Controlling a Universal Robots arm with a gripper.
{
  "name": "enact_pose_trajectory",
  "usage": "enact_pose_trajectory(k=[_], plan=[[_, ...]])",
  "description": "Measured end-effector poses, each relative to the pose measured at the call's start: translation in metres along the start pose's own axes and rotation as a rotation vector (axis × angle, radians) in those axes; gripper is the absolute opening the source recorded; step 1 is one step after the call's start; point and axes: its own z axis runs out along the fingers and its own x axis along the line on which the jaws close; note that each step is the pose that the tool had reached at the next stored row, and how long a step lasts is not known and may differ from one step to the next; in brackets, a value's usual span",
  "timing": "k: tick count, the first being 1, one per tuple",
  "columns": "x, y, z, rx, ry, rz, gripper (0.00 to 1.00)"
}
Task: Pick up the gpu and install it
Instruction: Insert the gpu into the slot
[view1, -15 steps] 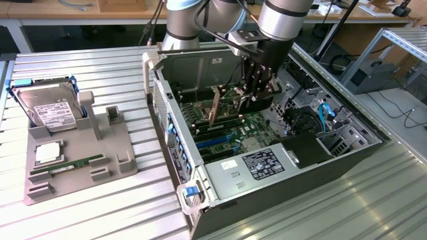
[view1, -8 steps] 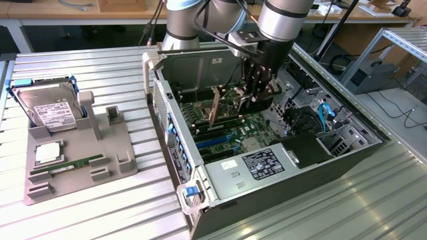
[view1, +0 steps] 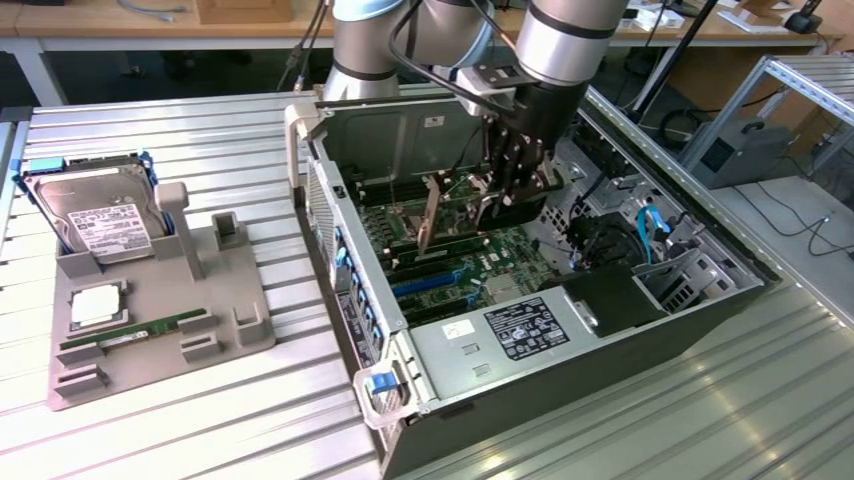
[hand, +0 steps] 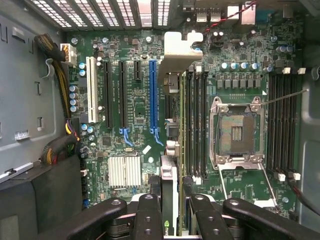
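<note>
Clamping the thin, tan-faced gpu (view1: 430, 215) upright in the black metal gripper (view1: 518, 190), at centre frame inside the open dark computer case (view1: 601, 390), likely so its lower edge faces the green motherboard (view1: 461, 270) slots.

**One high camera and one close camera, both looking down into an open computer case (view1: 587, 390)**

The exterior camera is standing off and high, looking down at a slant across the ribbed table (view1: 160, 430) onto the case lying open, with the arm (view1: 561, 40) at the far side. The wrist camera is sitting close above the case's inside, facing straight down past the fingers (hand: 149, 215) of the gripper (hand: 172, 212) and the gpu (hand: 169, 175) pinched edge-on between them. Both are taking in the motherboard (view1: 461, 265) (hand: 135, 100) and its slots.
</note>
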Motion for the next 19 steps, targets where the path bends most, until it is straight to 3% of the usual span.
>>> enact_pose_trajectory(k=[19], plan=[[0.0017,0.0,0.0031,0.0,0.0,0.0,0.27]])
